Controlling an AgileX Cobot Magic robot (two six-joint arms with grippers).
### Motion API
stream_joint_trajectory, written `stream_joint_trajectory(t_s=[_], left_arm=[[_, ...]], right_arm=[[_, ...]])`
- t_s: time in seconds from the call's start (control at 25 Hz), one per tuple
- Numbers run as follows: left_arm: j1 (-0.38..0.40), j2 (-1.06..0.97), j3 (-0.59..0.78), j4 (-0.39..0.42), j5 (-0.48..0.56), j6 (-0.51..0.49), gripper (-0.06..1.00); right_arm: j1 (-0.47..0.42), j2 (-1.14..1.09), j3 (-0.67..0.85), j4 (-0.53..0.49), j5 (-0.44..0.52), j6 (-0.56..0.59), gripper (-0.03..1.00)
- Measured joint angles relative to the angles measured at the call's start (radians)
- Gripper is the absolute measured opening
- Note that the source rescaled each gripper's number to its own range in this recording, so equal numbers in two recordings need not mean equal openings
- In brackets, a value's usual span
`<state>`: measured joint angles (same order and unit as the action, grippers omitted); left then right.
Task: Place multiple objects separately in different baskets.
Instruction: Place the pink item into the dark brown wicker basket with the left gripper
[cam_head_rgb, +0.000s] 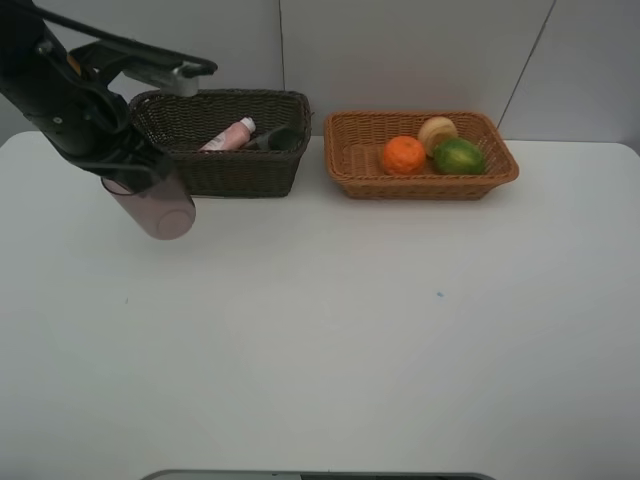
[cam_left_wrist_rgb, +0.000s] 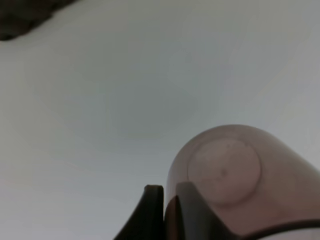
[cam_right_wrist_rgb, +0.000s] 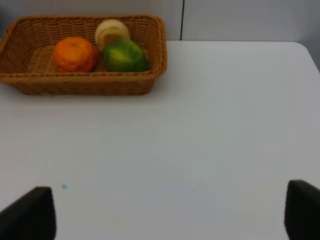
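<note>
My left gripper (cam_head_rgb: 135, 172) (cam_left_wrist_rgb: 170, 210) is shut on the wall of the translucent mauve cup (cam_head_rgb: 158, 212) (cam_left_wrist_rgb: 235, 172). It holds the cup tilted above the table, just left of and in front of the dark brown basket (cam_head_rgb: 235, 172). That basket holds the small pink bottle (cam_head_rgb: 228, 135) and the dark grey pump bottle (cam_head_rgb: 276, 138). The light tan basket (cam_head_rgb: 425, 185) (cam_right_wrist_rgb: 85, 82) holds the orange (cam_head_rgb: 404, 155) (cam_right_wrist_rgb: 74, 54), the green fruit (cam_head_rgb: 459, 157) (cam_right_wrist_rgb: 124, 55) and the peach-like fruit (cam_head_rgb: 437, 130) (cam_right_wrist_rgb: 112, 31). My right gripper (cam_right_wrist_rgb: 167, 215) stands open over bare table, out of the exterior view.
The two baskets stand side by side at the back of the white table (cam_head_rgb: 350, 330), against a pale wall. A corner of the dark basket (cam_left_wrist_rgb: 20, 17) shows in the left wrist view.
</note>
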<state>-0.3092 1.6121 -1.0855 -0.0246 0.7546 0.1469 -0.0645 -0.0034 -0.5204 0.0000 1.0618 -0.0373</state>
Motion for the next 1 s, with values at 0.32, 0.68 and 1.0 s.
stream_joint_trajectory(t_s=[0.32,0.68,1.0], left_arm=[[0.061,0.113,-0.300,0.030,0.056,-0.171,0.00],[0.099,0.372,-0.573,0.134,0.052,-0.192,0.00],[0.101,0.513,-0.622,0.198,-0.059,-0.193,0.00]], right_arm=[[0.000,0.000,0.000,0.000,0.000,0.000,0.93],[0.000,0.000,0.000,0.000,0.000,0.000,0.93],[0.000,0.000,0.000,0.000,0.000,0.000,0.93]])
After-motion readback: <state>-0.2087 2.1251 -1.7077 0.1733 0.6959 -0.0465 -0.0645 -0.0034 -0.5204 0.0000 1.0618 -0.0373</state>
